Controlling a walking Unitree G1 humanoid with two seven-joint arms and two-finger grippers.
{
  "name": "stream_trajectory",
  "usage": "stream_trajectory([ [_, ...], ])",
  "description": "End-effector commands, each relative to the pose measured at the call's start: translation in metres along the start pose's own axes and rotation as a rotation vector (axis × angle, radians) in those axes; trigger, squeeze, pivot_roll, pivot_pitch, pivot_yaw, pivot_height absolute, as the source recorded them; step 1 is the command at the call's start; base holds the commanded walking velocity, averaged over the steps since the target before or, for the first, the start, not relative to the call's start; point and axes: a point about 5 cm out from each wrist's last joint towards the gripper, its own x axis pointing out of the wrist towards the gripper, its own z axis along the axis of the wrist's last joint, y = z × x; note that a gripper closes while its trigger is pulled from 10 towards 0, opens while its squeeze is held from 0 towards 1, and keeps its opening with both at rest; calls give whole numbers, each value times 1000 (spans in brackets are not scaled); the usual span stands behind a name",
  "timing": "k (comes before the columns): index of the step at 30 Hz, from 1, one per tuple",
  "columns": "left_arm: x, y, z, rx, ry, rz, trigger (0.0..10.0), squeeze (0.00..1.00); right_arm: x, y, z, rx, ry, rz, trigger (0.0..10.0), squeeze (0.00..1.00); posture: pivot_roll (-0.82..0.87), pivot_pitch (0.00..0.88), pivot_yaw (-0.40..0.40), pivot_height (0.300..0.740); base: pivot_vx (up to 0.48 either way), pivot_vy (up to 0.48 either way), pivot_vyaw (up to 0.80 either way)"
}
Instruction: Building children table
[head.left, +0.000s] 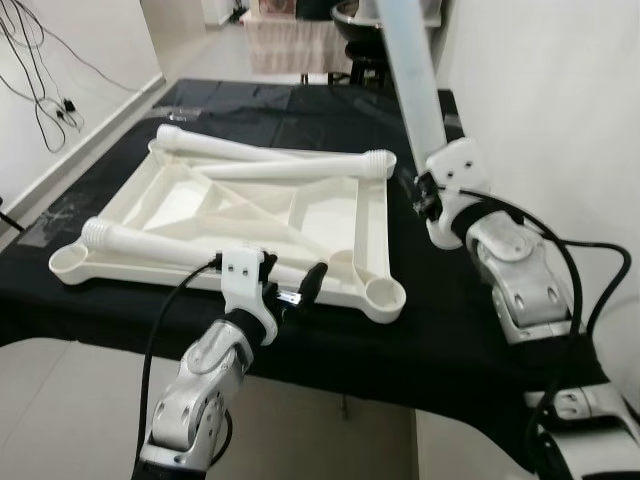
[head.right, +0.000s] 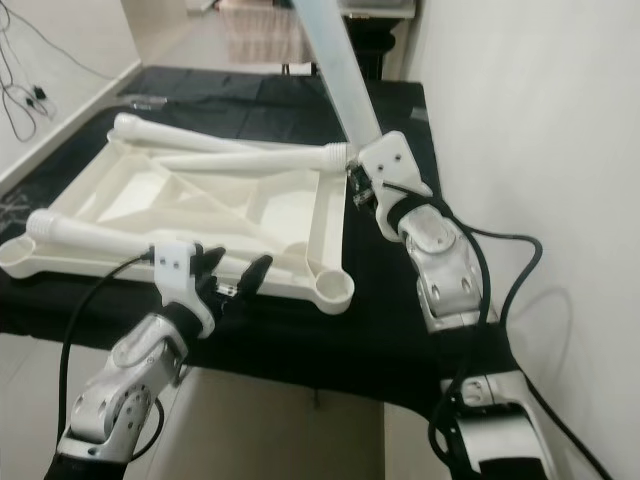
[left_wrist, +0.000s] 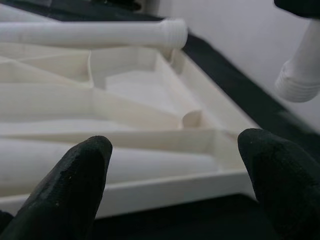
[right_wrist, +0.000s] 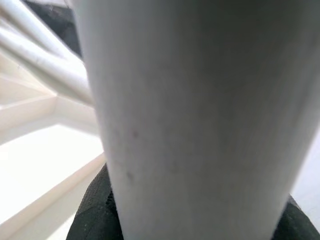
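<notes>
A white children's table top lies upside down on a black-covered surface. Three white legs rest on it: one along the far edge, one with a threaded end, and one near the front. My right gripper is shut on a fourth white leg, holding it steeply tilted beside the top's far right corner. Its threaded end hangs above the cloth. My left gripper hovers open at the top's front edge, left of the round corner socket, with nothing between its fingertips.
A white wall stands close on the right. Cables hang on the left wall. Furniture stands on the floor beyond the surface's far end. The cloth's front edge drops off just below the left gripper.
</notes>
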Motion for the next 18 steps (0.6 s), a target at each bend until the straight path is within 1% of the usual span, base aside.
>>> stream_trajectory([
  [1,-4,3,-9,37,43,-12,10000,0,-2,8,-6,13,47,47,10000,0,-15,122,-37,740,0,0,0],
  [3,-5,5,-12,56,56,-16,10000,0,-3,13,-9,48,79,76,10000,0,-15,122,-37,740,0,0,0],
  [4,-7,7,-14,64,63,-13,10000,0,-3,19,-10,76,86,106,10000,0,-18,125,-35,740,0,0,0],
  [6,-8,10,-16,74,71,-9,10000,0,-4,24,-10,103,92,140,10000,0,-18,125,-35,740,0,0,0],
  [7,-8,10,-16,76,74,-10,10000,0,-5,28,-10,144,100,163,10000,0,-17,127,-35,740,0,0,0],
  [9,-8,9,-16,77,75,-12,10000,0,-5,32,-10,187,112,186,10000,0,-17,127,-35,740,0,0,0],
  [11,-9,8,-16,87,75,-18,10000,0,-5,38,-8,306,125,224,10000,0,-14,130,-35,740,0,0,0],
  [12,-9,8,-16,88,75,-18,10000,0,-5,40,-4,383,114,238,10000,0,-13,132,-36,740,0,0,0],
  [13,-9,8,-16,88,75,-18,10000,0,-5,40,-1,431,105,247,10000,0,-14,132,-36,740,0,0,0],
  [14,-9,8,-16,88,75,-18,10000,0,-5,41,2,462,100,255,10000,0,-14,132,-36,740,0,0,0],
  [16,-9,9,-16,89,75,-18,10000,0,-5,41,3,478,98,259,10000,0,-14,132,-36,740,0,0,0],
  [17,-9,9,-16,89,75,-19,10000,0,-4,40,11,561,59,267,10000,0,-13,134,-36,740,0,0,0],
  [18,-8,9,-16,90,74,-20,10000,0,-3,38,22,683,-1,280,10000,0,-13,134,-34,740,0,0,0],
])
